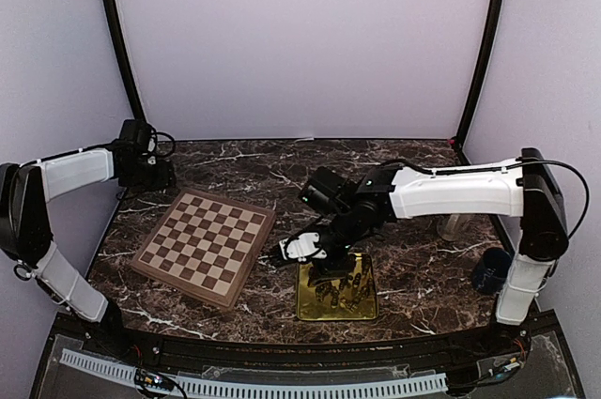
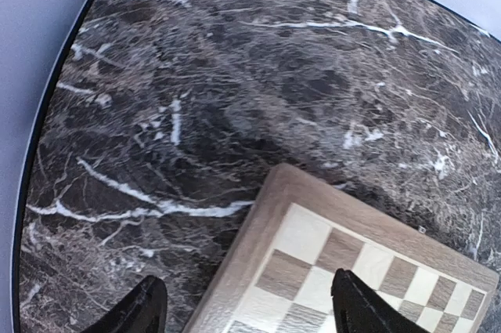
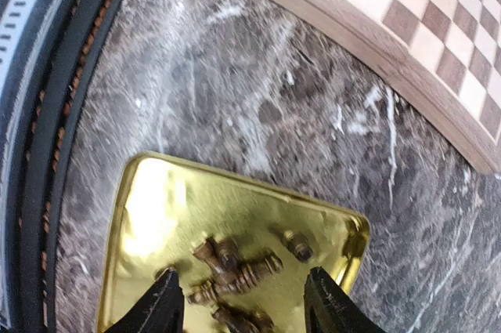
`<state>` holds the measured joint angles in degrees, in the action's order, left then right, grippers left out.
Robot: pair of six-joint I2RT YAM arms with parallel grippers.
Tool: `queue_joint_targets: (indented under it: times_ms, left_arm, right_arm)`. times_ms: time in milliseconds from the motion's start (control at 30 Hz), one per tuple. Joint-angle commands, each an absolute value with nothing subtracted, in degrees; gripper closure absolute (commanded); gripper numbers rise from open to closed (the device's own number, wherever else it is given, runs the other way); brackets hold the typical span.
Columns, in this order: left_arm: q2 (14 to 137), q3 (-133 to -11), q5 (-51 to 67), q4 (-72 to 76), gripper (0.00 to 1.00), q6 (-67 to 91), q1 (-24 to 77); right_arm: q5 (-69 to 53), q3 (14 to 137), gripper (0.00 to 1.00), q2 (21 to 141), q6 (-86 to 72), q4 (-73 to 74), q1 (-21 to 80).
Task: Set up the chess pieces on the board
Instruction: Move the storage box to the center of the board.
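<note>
The wooden checkered board [image 1: 205, 245] lies left of centre on the marble table, with no pieces on it. Its corner shows in the left wrist view [image 2: 344, 270] and its edge in the right wrist view [image 3: 407, 43]. Several small dark brown chess pieces [image 3: 235, 270] lie in a heap on a shiny gold tray [image 1: 336, 291], also seen in the right wrist view [image 3: 156, 215]. My right gripper [image 3: 244, 305] is open, just above the tray with nothing between its fingers. My left gripper [image 2: 246, 309] is open and empty over the board's far-left corner.
A dark blue cup [image 1: 490, 270] and a clear glass object [image 1: 457, 225] stand at the right side of the table. The black frame rail [image 3: 63, 114] runs along the table's near edge close to the tray.
</note>
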<state>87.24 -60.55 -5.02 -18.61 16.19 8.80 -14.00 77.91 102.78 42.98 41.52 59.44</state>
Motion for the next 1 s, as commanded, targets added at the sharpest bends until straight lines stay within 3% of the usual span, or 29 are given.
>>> queue_joint_targets:
  times_ms: [0, 133, 467, 967]
  left_arm:
    - [87.1, -59.0, -0.7, -22.0, 0.23, 18.7, 4.9]
    - [88.9, -59.2, 3.0, -21.9, 0.17, 19.9, 1.1]
    - [93.4, -58.1, 3.1, -22.8, 0.2, 20.1, -2.2]
    - [91.9, -58.0, -0.9, -26.6, 0.22, 21.9, -2.5]
  right_arm:
    - [-14.0, 81.8, 0.44, 108.3, 38.8, 36.1, 63.7]
    - [-11.7, 85.7, 0.43, 114.5, 36.8, 34.5, 66.0]
    - [-10.0, 90.5, 0.46, 123.1, 35.1, 36.6, 66.7]
    - [-5.5, 80.1, 0.53, 116.7, 34.4, 38.2, 62.4]
